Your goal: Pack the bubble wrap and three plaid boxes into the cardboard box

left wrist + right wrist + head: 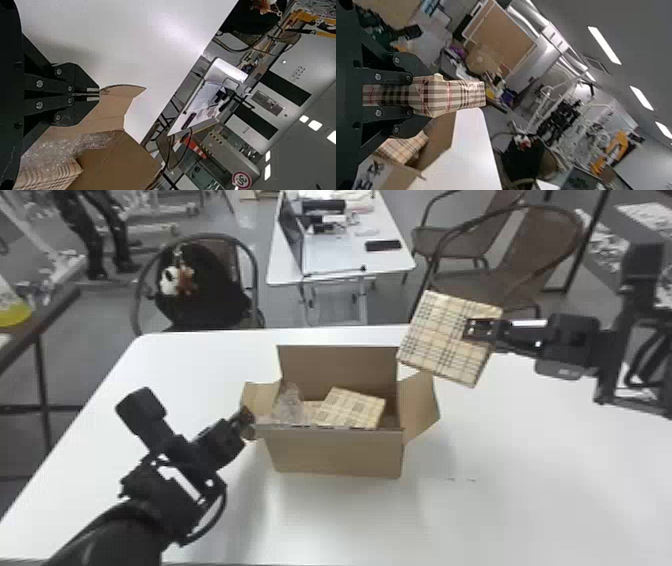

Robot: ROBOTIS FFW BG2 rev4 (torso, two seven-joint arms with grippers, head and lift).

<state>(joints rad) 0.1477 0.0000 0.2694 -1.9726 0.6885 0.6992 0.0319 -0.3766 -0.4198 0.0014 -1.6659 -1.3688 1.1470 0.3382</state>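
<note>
Third plaid box [430, 340] being packed, apparently last. Right claw [472, 329] grips it; left claw [93, 94] pinches side flap [115, 103]. Next: bring box over carton [337, 454], lower, release.

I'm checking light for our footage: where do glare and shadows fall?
Head view: soft shadows on the table left and right of the cardboard box, a pale sheen in front. Left wrist view: bright glare on the table, dim shadow near the left claw, glints on the wrap. Right wrist view: glowing ceiling lights.
</note>
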